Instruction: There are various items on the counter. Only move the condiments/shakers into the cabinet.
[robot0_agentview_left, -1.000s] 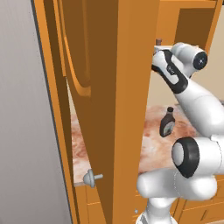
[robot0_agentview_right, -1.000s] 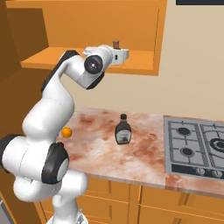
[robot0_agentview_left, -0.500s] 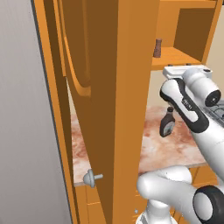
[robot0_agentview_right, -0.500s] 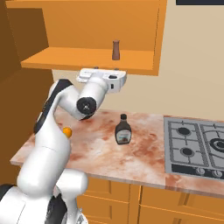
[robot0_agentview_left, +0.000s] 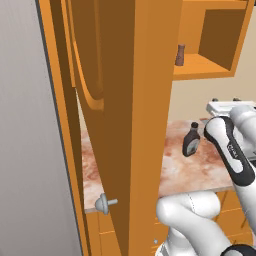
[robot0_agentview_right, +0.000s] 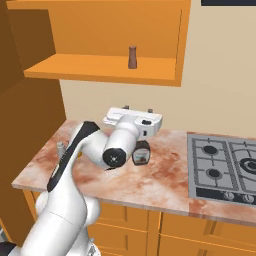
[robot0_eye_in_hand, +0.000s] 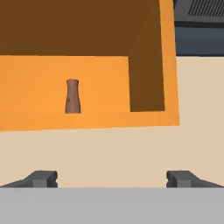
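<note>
Claw (robot0_eye_in_hand: 111, 178) wide, empty; shaker (robot0_agentview_right: 132, 57) upright in cabinet (robot0_agentview_right: 100, 70); bottle (robot0_agentview_right: 141, 152) on counter (robot0_agentview_right: 165, 177).

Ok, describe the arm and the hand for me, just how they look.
The arm is glossy white, built of rounded tube-like links with dark grey bands and round dark caps at the joints. The hand is a flat white block carrying two small dark grey fingers. No cables can be made out, but there is a printed logo on one link.
</note>
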